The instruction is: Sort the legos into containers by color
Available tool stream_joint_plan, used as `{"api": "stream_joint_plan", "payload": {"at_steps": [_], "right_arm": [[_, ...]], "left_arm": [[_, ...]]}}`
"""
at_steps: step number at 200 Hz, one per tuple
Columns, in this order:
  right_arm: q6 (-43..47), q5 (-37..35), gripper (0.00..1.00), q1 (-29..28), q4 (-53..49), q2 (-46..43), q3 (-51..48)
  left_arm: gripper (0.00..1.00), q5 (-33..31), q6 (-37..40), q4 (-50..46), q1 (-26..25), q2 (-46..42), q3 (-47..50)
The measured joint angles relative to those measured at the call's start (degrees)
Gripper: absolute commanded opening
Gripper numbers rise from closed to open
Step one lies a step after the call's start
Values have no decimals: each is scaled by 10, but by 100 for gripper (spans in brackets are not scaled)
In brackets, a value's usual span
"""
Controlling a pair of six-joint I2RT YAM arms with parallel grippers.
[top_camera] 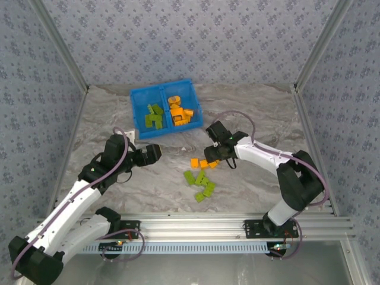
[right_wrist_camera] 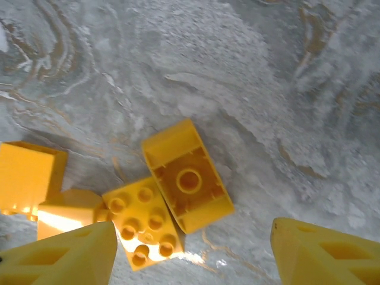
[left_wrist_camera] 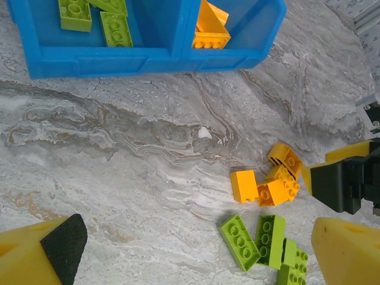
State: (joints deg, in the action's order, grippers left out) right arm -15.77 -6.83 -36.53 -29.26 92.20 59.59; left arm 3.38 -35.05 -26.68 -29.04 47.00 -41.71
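The blue tray (top_camera: 135, 104) stands at the back centre, with lime green legos (top_camera: 154, 116) in its left container and orange legos (top_camera: 179, 111) in its right one. Loose orange legos (top_camera: 202, 162) lie mid-table, and a cluster of green legos (top_camera: 200, 183) sits just in front of them. My right gripper (right_wrist_camera: 196, 255) is open and hangs low over four orange bricks: an upside-down one (right_wrist_camera: 187, 175), a studded one (right_wrist_camera: 145, 222) and two at the left (right_wrist_camera: 27, 175). Left of the loose bricks, my left gripper (left_wrist_camera: 196, 255) stands wide open over bare table, holding nothing.
In the left wrist view the tray's front wall (left_wrist_camera: 119, 62) runs along the top, and the right gripper's dark body (left_wrist_camera: 341, 178) sits beside the loose orange legos (left_wrist_camera: 267, 181). An aluminium rail (top_camera: 237, 222) lines the near edge. Patterned walls enclose the marbled table (top_camera: 261, 113).
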Motion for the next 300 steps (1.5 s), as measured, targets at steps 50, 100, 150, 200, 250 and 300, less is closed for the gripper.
{"api": "stream_joint_plan", "payload": {"at_steps": [50,100,150,200,250,300], "right_arm": [[19,59,66,37,30,71,14],[4,60,49,48,44,88,26],[-25,25,50,89,21,97,23],[-47,17,33,96,16,89,12],[-59,-2,33,68,11,-71,28],[-47,-21,35,-10,79,-89,193]], "left_arm": [[99,-2,0,2,0,0,0],[99,-2,0,2,0,-1,7],[99,-4,0,4,0,-1,8],[99,-4,0,4,0,-3,10],[99,-4,0,4,0,-27,10],[99,2,0,23,-7,-38,10]]}}
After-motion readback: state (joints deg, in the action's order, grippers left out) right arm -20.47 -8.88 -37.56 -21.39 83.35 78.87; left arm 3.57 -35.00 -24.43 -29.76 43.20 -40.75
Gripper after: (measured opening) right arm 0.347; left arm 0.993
